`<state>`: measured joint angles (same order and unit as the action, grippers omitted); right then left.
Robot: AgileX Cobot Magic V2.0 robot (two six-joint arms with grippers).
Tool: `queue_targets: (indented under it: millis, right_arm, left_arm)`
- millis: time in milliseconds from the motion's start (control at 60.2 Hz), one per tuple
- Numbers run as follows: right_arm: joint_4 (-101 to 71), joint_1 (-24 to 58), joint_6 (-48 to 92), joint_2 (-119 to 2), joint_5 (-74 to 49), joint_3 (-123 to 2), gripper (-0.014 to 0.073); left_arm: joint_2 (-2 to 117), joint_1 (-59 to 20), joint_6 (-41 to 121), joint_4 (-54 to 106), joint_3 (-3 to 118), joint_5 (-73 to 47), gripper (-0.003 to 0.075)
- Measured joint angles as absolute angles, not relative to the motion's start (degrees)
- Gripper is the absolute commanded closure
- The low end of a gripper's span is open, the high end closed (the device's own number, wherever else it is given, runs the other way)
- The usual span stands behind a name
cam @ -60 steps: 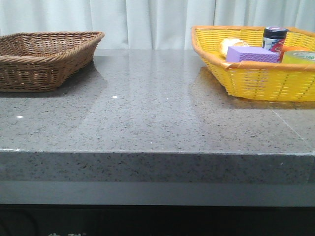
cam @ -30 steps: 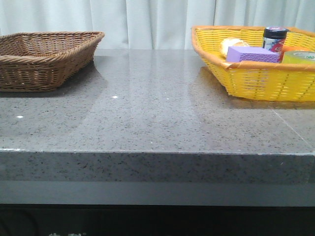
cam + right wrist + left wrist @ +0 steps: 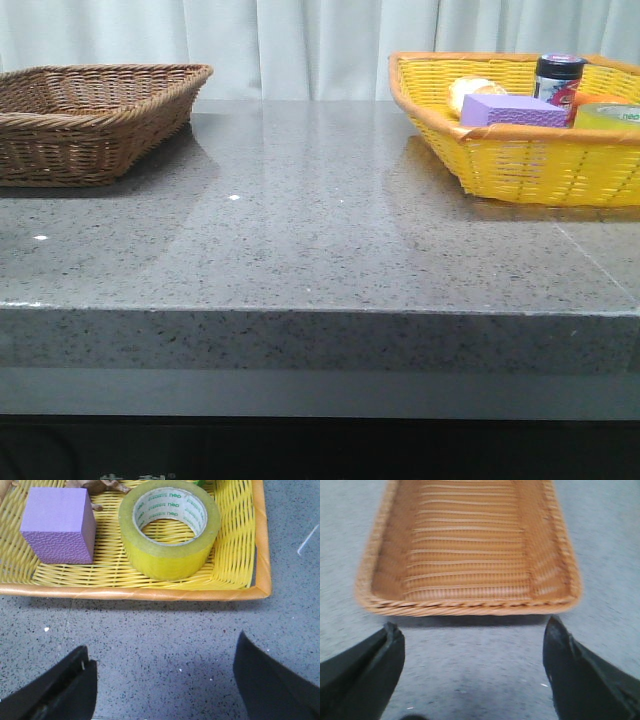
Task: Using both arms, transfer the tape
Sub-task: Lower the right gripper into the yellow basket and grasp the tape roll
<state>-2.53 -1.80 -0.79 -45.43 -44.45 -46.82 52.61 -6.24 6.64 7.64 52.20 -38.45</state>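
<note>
Tape lying in yellow basket, rim hiding most frontally; both grippers hovering, fingers spread, tips cropped.

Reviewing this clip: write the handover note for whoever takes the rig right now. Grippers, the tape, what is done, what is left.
Left gripper: open, holding nothing, over the table just short of the brown wicker basket, which looks empty.
Right gripper: open, holding nothing, over the table just outside the yellow basket.
The tape lies flat in the yellow basket, beside the purple block, untouched.
Done: nothing yet.
Left: right arm picks up the tape, likely passes it to the left arm, and it probably ends in the brown basket.
</note>
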Motion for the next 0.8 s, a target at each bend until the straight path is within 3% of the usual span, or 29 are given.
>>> queue_targets:
  millis: [432,797]
  right_arm:
    - [-2.3,-7.3,-3.6,-59.1,-52.1,-61.8,0.0012]
    - [-2.3,-7.7,-1.8,-79.8,-62.0,-81.7,0.0012]
  left_arm:
    - [50.7,-28.0,9.4,9.0,51.8,-39.4,0.0154]
    - [41.1,-29.9,9.0,8.0,46.9,-39.5,0.0154]
